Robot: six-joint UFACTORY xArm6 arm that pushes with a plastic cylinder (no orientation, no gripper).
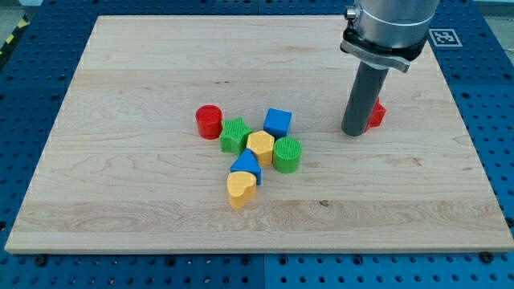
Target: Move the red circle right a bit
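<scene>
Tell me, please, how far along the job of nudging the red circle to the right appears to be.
Nothing looks done yet: the red circle sits at the view's left end of the cluster, beside the green star. In hand: my tip is far to the view's right, against another red block. Left: getting to the circle's left side and pushing.

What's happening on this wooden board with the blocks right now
My tip rests on the wooden board at the view's right, against a partly hidden red block. The red circle I'm meant to nudge right sits well off to the tip's left, untouched, beside the green star at the edge of a cluster of blocks.
</scene>
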